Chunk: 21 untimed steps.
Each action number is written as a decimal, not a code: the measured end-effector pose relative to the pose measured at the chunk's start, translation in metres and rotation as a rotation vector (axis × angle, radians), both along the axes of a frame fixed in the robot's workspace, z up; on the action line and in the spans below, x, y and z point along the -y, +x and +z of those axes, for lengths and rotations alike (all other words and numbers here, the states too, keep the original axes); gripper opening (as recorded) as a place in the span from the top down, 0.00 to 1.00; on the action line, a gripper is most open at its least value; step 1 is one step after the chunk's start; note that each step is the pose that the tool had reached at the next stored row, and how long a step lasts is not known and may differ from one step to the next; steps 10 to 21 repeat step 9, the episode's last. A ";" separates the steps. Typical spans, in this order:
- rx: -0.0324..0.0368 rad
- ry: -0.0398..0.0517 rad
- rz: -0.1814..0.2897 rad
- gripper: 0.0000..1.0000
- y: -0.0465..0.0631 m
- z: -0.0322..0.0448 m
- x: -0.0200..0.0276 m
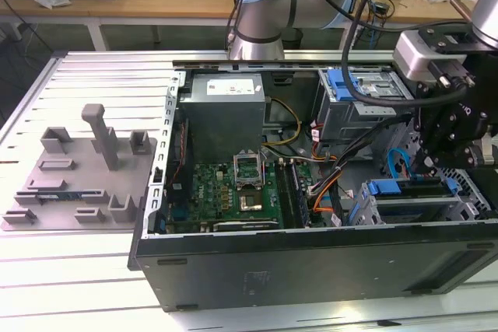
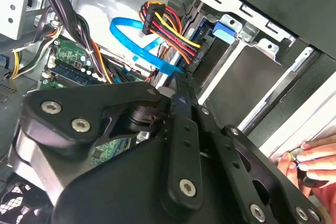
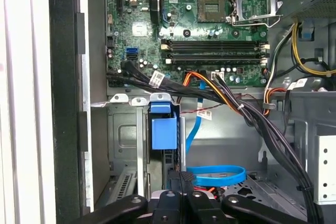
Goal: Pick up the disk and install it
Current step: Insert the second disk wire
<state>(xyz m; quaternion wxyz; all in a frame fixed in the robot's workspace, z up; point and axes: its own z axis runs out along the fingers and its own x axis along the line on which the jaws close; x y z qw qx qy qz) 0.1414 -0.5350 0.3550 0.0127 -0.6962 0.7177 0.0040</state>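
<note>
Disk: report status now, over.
Gripper down inside the case, over the drive bay. Disk in the bay slot, blue carrier end showing. Blue cable looped beside the gripper; a person's hands out past the case.

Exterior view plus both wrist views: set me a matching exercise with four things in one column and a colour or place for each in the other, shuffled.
Things:
1. circuit board
2. flat looped cable
3. moulded fixture plate
4. end effector

Colour or place:
A. blue
B. black, at the exterior view's right
C. green
D. grey, at the exterior view's left

Pairs: 1-C, 2-A, 3-D, 4-B
</note>
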 end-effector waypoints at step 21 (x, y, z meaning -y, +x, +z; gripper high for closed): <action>0.0001 -0.0026 -0.002 0.89 0.000 0.0000 -0.0009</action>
